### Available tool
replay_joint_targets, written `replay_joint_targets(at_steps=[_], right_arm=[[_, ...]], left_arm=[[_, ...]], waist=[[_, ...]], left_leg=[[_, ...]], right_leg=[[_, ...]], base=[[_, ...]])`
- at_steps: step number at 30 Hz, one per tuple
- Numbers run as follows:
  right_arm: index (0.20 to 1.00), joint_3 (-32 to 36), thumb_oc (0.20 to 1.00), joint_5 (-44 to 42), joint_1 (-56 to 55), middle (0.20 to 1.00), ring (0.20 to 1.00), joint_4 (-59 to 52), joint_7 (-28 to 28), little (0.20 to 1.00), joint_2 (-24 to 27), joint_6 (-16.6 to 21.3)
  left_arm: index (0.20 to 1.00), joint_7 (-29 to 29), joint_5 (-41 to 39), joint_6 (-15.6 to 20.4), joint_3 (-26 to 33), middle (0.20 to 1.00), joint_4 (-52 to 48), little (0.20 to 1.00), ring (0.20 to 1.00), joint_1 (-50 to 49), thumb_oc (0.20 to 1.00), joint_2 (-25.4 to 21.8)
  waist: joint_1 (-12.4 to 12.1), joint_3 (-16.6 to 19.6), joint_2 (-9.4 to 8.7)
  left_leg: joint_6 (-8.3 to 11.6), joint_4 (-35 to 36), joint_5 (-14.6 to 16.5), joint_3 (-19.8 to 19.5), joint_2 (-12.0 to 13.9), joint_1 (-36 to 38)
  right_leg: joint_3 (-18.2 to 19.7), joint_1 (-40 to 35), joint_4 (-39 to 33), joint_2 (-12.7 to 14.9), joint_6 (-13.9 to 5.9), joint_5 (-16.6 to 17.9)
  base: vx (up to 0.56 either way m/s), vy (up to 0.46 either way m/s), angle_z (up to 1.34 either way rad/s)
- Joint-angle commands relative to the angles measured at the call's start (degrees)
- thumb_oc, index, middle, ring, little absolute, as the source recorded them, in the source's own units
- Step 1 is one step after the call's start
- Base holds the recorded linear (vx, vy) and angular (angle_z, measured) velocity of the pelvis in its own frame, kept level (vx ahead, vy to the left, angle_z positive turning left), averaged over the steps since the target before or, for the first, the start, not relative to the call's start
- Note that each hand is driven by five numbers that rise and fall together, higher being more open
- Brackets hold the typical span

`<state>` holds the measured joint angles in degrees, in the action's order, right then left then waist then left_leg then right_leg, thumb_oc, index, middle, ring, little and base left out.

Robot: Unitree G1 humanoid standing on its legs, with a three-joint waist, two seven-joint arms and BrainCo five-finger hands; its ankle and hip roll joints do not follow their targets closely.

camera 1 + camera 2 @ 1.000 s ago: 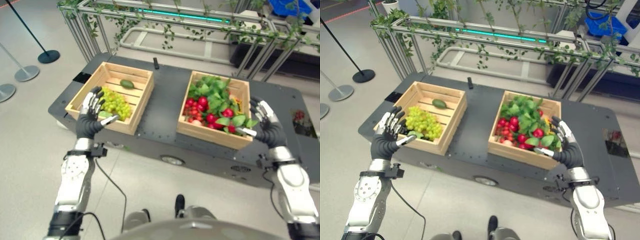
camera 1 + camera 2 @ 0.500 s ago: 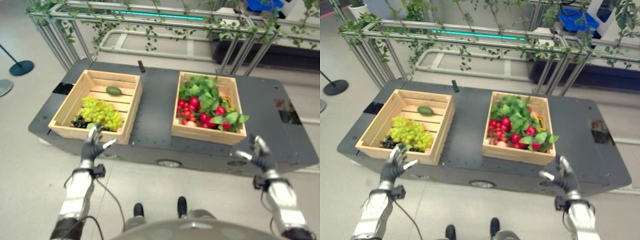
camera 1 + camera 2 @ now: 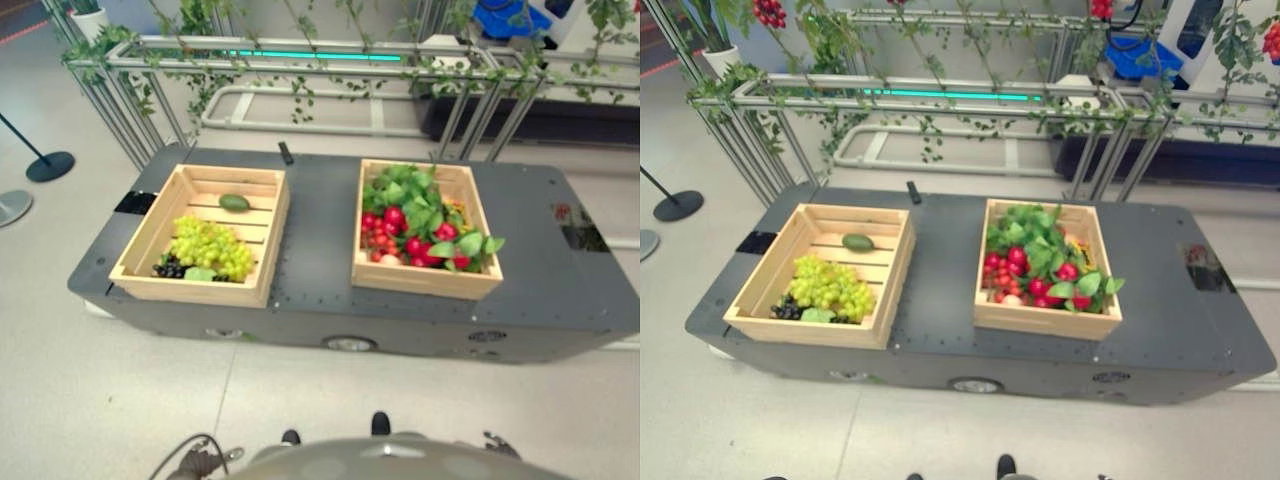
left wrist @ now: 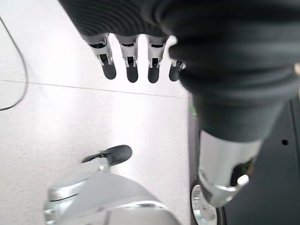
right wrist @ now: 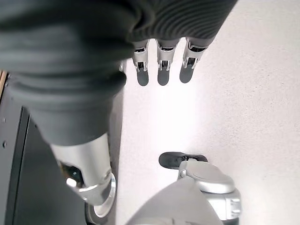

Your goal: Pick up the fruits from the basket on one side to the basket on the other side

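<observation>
Both hands, left hand and right hand, fingers relaxed and empty, hung well short of the right basket: to be raised toward its red fruits before grasping.

I can't read any words, numbers or signs here. The two wooden baskets have plain sides with nothing written on them. The dark table has a small patch near its far right end, too small to read.
</observation>
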<state>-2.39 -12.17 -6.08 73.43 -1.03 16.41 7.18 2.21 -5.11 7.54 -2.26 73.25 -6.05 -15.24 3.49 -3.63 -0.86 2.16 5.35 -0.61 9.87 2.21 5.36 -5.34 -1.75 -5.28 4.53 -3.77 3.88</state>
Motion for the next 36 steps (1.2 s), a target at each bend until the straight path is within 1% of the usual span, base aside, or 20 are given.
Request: replay_joint_targets(at_steps=[1, 6, 11, 13, 15, 16, 19, 21, 22, 25, 26, 28, 29, 30, 31, 32, 33, 34, 35, 36], right_arm=[[1.000, 1.5, 1.000, -3.4, 4.3, 1.000, 1.000, 1.6, -0.3, 1.000, 0.1, -0.3], [1.000, 1.4, 1.000, -4.0, 4.8, 1.000, 1.000, 0.6, -0.2, 1.000, 0.2, -0.6], [1.000, 1.2, 1.000, -3.8, 5.5, 1.000, 1.000, -0.6, -0.2, 1.000, 0.8, -0.7], [1.000, 1.3, 1.000, -3.7, 6.5, 1.000, 1.000, -1.5, -0.5, 1.000, 1.7, -0.7], [1.000, 1.3, 1.000, -3.7, 6.5, 1.000, 1.000, -1.8, -0.5, 1.000, 1.9, -0.7], [1.000, 1.6, 1.000, -3.6, 6.6, 1.000, 1.000, -1.8, -0.7, 1.000, 2.3, -0.7], [1.000, 1.4, 1.000, -3.6, 6.8, 1.000, 1.000, -2.5, -0.7, 1.000, 2.4, -0.5], [1.000, 0.9, 1.000, -3.7, 7.2, 1.000, 1.000, -3.1, -0.7, 1.000, 2.2, -0.3], [1.000, 0.8, 1.000, -3.8, 7.2, 1.000, 1.000, -3.0, -0.8, 1.000, 2.1, -0.2], [1.000, -0.5, 1.000, -3.7, 6.7, 1.000, 1.000, -2.8, -0.1, 1.000, 1.4, 0.1], [1.000, -0.7, 1.000, -4.0, 6.2, 1.000, 1.000, -3.0, 0.1, 1.000, 1.3, 0.4], [1.000, -0.8, 1.000, -4.8, 6.2, 1.000, 1.000, -3.1, -0.2, 1.000, 1.3, 0.8], [1.000, -0.2, 1.000, -5.9, 5.6, 1.000, 1.000, -4.0, -0.8, 1.000, 1.7, 1.4], [1.000, -0.2, 1.000, -6.0, 5.6, 1.000, 1.000, -4.0, -0.8, 1.000, 1.7, 1.4], [1.000, -0.2, 1.000, -5.7, 5.0, 1.000, 1.000, -4.2, -0.6, 1.000, 1.9, 1.3], [1.000, -0.8, 1.000, -5.2, 5.1, 1.000, 1.000, -4.6, -1.1, 1.000, 2.6, 1.1], [1.000, -0.8, 1.000, -5.2, 5.1, 1.000, 1.000, -4.6, -1.1, 1.000, 2.5, 1.1], [1.000, -1.1, 1.000, -5.1, 5.4, 1.000, 1.000, -4.4, -1.5, 1.000, 2.7, 1.1], [1.000, -1.4, 1.000, -5.2, 5.6, 1.000, 1.000, -4.6, -1.3, 1.000, 2.6, 1.0], [1.000, -1.4, 1.000, -5.2, 5.5, 1.000, 1.000, -4.6, -1.3, 1.000, 2.6, 1.0]], left_arm=[[1.000, -0.1, 3.4, -0.6, -0.5, 1.000, 0.8, 1.000, 1.000, 4.5, 1.000, -1.0], [1.000, 0.1, 2.9, -0.9, -0.8, 1.000, 0.9, 1.000, 1.000, 4.1, 1.000, -0.6], [1.000, 0.4, 2.7, -0.6, -1.9, 1.000, -0.5, 1.000, 1.000, 5.0, 1.000, -0.8], [1.000, 0.7, 2.4, -0.3, -2.6, 1.000, -1.5, 1.000, 1.000, 5.7, 1.000, -1.1], [1.000, 0.7, 2.4, -0.1, -2.8, 1.000, -1.9, 1.000, 1.000, 5.8, 1.000, -1.3], [1.000, 0.7, 2.5, 0.1, -3.3, 1.000, -2.5, 1.000, 1.000, 6.3, 1.000, -1.5], [1.000, 0.6, 2.4, 0.3, -3.7, 1.000, -3.5, 1.000, 1.000, 6.7, 1.000, -1.9], [1.000, 0.7, 2.3, 0.4, -3.7, 1.000, -4.2, 1.000, 1.000, 7.0, 1.000, -2.5], [1.000, 0.7, 2.3, 0.4, -3.6, 1.000, -4.2, 1.000, 1.000, 7.0, 1.000, -2.6], [1.000, 0.8, 2.7, 0.2, -3.5, 1.000, -3.4, 1.000, 1.000, 6.9, 1.000, -2.9], [1.000, 0.7, 2.5, 0.2, -3.5, 1.000, -3.1, 1.000, 1.000, 6.8, 1.000, -3.0], [1.000, 0.6, 2.8, 0.5, -3.5, 1.000, -2.6, 1.000, 1.000, 7.4, 1.000, -3.1], [1.000, 1.2, 2.8, 0.9, -3.8, 1.000, -3.1, 1.000, 1.000, 8.3, 1.000, -2.9], [1.000, 1.2, 2.8, 0.9, -3.8, 1.000, -3.1, 1.000, 1.000, 8.3, 1.000, -2.8], [1.000, 1.3, 2.1, 0.9, -3.7, 1.000, -3.8, 1.000, 1.000, 8.6, 1.000, -2.5], [1.000, 1.6, 2.1, 1.0, -4.2, 1.000, -4.2, 1.000, 1.000, 9.1, 1.000, -2.3], [1.000, 1.6, 2.1, 1.0, -4.2, 1.000, -4.2, 1.000, 1.000, 9.1, 1.000, -2.3], [1.000, 2.3, 1.7, 1.2, -4.3, 1.000, -4.0, 1.000, 1.000, 9.6, 1.000, -2.5], [1.000, 2.6, 1.0, 1.3, -4.2, 1.000, -4.0, 1.000, 1.000, 9.5, 1.000, -2.5], [1.000, 2.6, 1.0, 1.3, -4.2, 1.000, -4.0, 1.000, 1.000, 9.5, 1.000, -2.5]], waist=[[-0.3, -0.1, -1.19], [-0.3, -0.1, -1.41], [-0.4, -1.1, -1.31], [-0.3, -2.7, -1.03], [-0.4, -3.0, -1.01], [-0.2, -3.7, -0.77], [0.0, -4.7, -0.45], [-0.5, -5.3, -0.01], [-0.4, -5.4, 0.05], [-0.2, -5.1, 0.11], [0.0, -4.7, -0.25], [-0.1, -4.2, -1.01], [0.3, -5.0, -1.28], [0.4, -5.0, -1.20], [0.3, -5.6, -1.54], [-0.4, -7.0, -1.64], [-0.3, -6.9, -1.68], [-0.5, -6.9, -1.85], [-0.1, -6.1, -2.09], [-0.1, -6.2, -2.08]], left_leg=[[-0.47, -3.0, 3.9, -0.2, -0.7, -1.2], [-0.97, -3.8, 4.6, 0.4, -1.1, -1.2], [-1.89, -5.5, 5.5, 0.8, -2.1, -2.5], [-2.61, -5.7, 5.7, 1.4, -3.0, -3.2], [-2.85, -5.4, 5.7, 1.5, -3.4, -3.3], [-3.20, -4.4, 5.4, 1.6, -4.2, -3.2], [-3.52, -3.5, 4.9, 1.6, -4.4, -3.3], [-3.68, -2.8, 4.3, 2.1, -3.9, -3.6], [-3.71, -2.4, 4.0, 2.0, -3.9, -3.5], [-3.84, -2.1, 3.1, 1.6, -4.4, -3.8], [-3.71, -2.5, 3.1, 1.5, -5.0, -4.1], [-2.99, -5.9, 3.9, 1.2, -6.0, -5.5], [0.71, -14.1, 4.2, 2.9, -5.3, -8.6], [0.76, -14.6, 4.5, 2.8, -5.2, -8.8], [3.28, -19.2, 2.9, 5.0, -3.6, -10.0], [5.34, -27.1, 2.4, 2.6, -2.8, -12.7], [5.32, -27.0, 2.2, 2.6, -2.8, -12.8], [4.92, -27.4, 2.3, 0.3, -2.5, -13.8], [3.36, -23.5, 3.4, 0.1, 1.5, -13.2], [3.37, -23.5, 3.4, 0.2, 1.5, -13.0]], right_leg=[[-1.4, 0.3, 5.3, 2.2, -4.50, -6.2], [-0.7, 0.7, 5.5, 2.5, -5.00, -5.5], [-0.1, 2.8, 8.1, 3.8, -6.14, -4.8], [0.5, 5.1, 10.3, 5.0, -7.57, -3.3], [0.7, 6.0, 11.1, 5.6, -8.03, -2.4], [1.1, 7.5, 13.1, 6.4, -8.64, -1.0], [1.1, 9.7, 16.0, 6.4, -8.14, -1.3], [-2.5, 11.2, 19.5, 5.0, -6.74, -4.2], [-3.0, 11.2, 20.4, 3.9, -6.15, -5.7], [-4.2, 11.4, 23.3, -1.8, -4.67, -9.3], [-3.7, 10.4, 21.4, -3.2, -3.80, -10.0], [-3.3, 8.1, 16.7, -3.5, -2.43, -9.8], [-3.6, 5.7, 12.7, -3.1, -1.78, -9.0], [-3.7, 5.7, 12.5, -3.2, -1.73, -8.9], [-5.2, 4.5, 11.0, -2.2, -1.41, -8.7], [-4.6, 2.8, 9.8, -2.0, -0.24, -9.0], [-4.6, 2.9, 9.7, -2.0, -0.24, -8.9], [-4.1, 2.7, 9.3, -1.7, -0.25, -8.9], [-4.2, 2.2, 8.2, -0.5, -1.24, -8.8], [-4.2, 2.1, 8.2, -0.5, -1.26, -8.8]], base=[[0.02, 0.032, -0.01], [0.00, 0.053, -0.03], [-0.04, 0.094, -0.11], [-0.12, 0.214, -0.10], [-0.07, 0.179, -0.22], [-0.03, 0.127, -0.20], [-0.06, 0.166, -0.12], [-0.06, 0.137, -0.29], [-0.02, 0.088, -0.38], [0.02, 0.034, -0.15], [0.04, -0.018, 0.03], [0.06, -0.046, 0.12], [0.04, -0.043, 0.43], [0.03, -0.036, 0.50], [0.00, 0.005, 0.51], [0.00, 0.007, 0.42], [0.00, 0.045, 0.52], [0.07, 0.127, 0.21], [0.08, 0.129, 0.05], [0.13, 0.200, -0.10]])
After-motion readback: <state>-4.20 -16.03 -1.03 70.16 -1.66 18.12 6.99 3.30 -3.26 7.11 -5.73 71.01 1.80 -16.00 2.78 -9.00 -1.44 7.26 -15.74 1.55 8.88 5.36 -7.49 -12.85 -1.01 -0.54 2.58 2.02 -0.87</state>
